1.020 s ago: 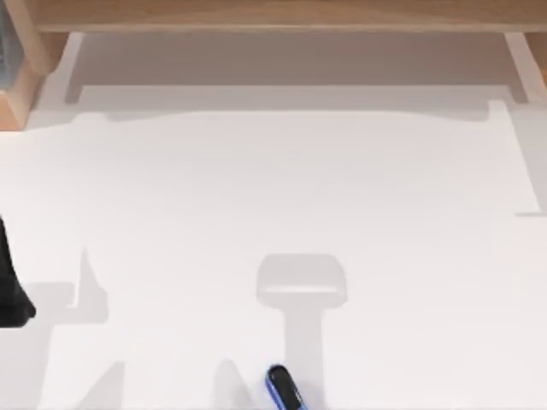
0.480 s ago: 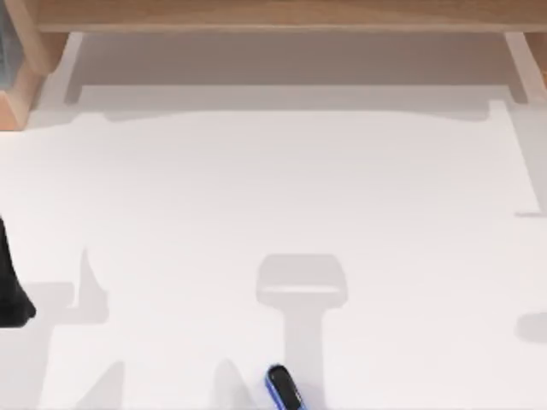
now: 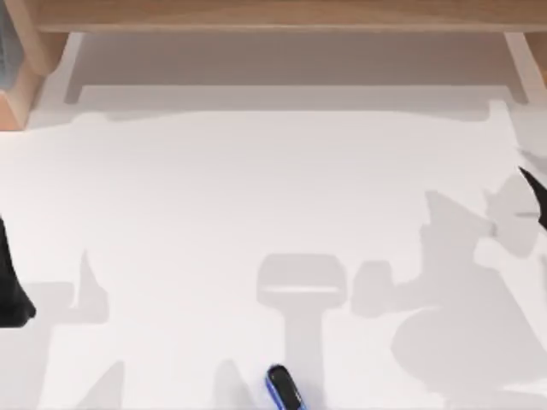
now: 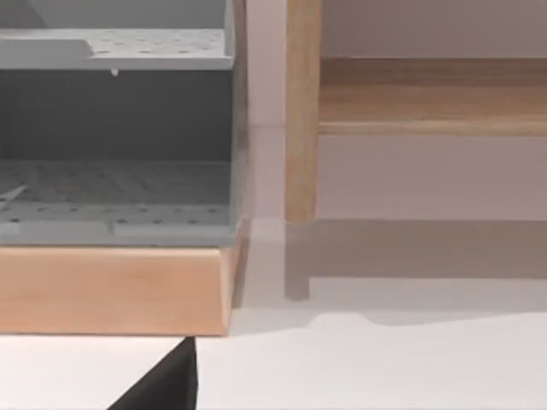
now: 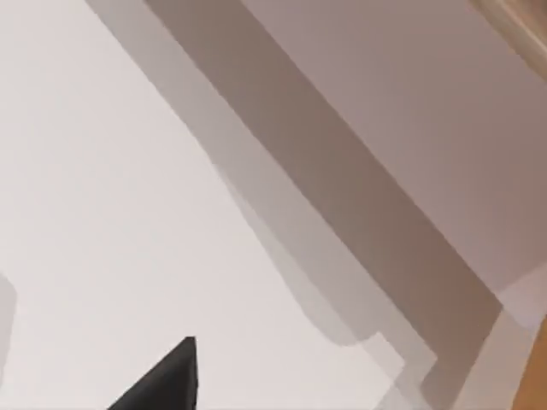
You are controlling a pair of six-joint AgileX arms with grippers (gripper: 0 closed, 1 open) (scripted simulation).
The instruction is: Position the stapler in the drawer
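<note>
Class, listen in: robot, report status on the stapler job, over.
Left gripper parked at table's left edge. Right gripper at right edge, far from target. Stapler lying untouched at front edge of table. Nothing between them.

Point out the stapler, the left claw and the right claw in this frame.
stapler (image 3: pixel 283 389): top view, on its blue body at the table's near edge.
left claw (image 3: pixel 10 295): top view, on the dark tip at the left edge.
right claw (image 3: pixel 536 195): top view, on the dark tip at the right edge.

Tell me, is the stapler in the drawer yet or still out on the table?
Out. The stapler lies flat on the white table at the top view's bottom edge, far from the wooden unit along the top, with no gripper touching it.
</note>
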